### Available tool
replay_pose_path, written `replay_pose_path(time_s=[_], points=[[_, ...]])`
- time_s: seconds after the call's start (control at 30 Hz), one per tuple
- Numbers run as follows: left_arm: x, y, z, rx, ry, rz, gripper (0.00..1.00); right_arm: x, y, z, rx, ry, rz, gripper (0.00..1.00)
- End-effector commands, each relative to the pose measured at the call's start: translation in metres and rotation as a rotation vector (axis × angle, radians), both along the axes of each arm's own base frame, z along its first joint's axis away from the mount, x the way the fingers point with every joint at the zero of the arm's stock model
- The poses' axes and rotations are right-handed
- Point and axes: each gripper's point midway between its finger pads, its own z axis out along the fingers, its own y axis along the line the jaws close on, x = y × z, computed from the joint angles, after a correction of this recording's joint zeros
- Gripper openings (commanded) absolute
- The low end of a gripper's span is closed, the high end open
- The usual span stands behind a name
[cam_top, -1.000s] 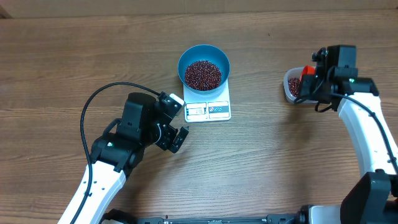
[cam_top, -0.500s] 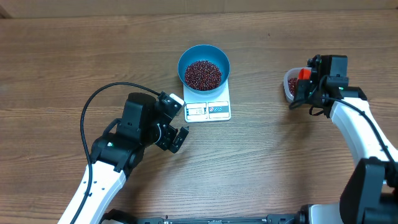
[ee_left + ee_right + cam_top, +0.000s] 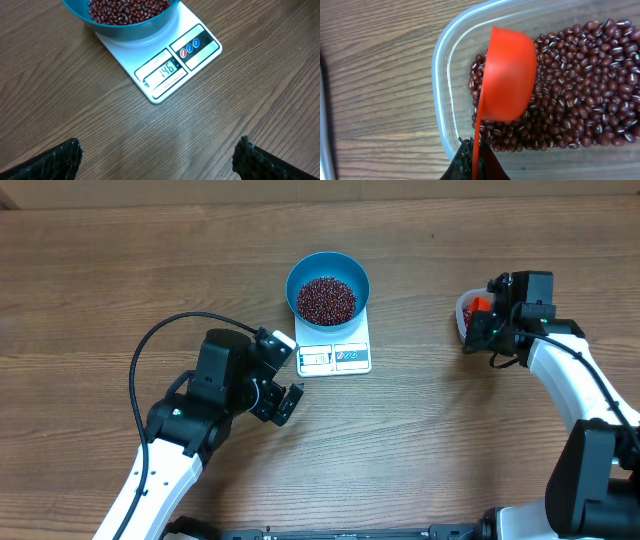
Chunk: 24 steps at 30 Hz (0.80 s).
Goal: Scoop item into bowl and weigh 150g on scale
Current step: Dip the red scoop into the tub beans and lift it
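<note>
red scoop (image 3: pixel 507 75) pinched by right gripper (image 3: pixel 474 162), over beans (image 3: pixel 585 95) in clear tub (image 3: pixel 442 75)

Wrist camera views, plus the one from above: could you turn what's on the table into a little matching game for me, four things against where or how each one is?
Things:
1. blue bowl
2. scale
3. red scoop
4. clear tub

Descriptions:
A. its display reads 146
B. stands on the scale, holding beans
C. sits on the table under the right arm, partly filled with beans
D. is over the beans inside the tub

Pairs: 1-B, 2-A, 3-D, 4-C
</note>
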Motion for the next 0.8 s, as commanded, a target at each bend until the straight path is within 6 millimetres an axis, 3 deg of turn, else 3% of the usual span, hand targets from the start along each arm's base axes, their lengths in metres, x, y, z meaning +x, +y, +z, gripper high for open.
replay_pose_path(time_s=[0.0,0.23,0.63,0.77], points=[[-0.002,-0.002,-0.005,0.009,0.007,-0.026,0.99,0.011,0.012,0.018,0.084,-0.037,0.011,0.04],[-0.002,-0.002,-0.005,0.009,0.007,-0.026,0.99,0.016,0.005,0.038,0.160,-0.043,-0.020,0.04],[-0.002,-0.002,-0.005,0.009,0.007,-0.026,0.99,0.002,-0.023,0.058,0.447,-0.065,-0.065,0.04],[-0.002,-0.002,-0.005,0.009,0.007,-0.026,1.00,0.001,-0.014,0.072,0.510,-0.113,0.011,0.04]])
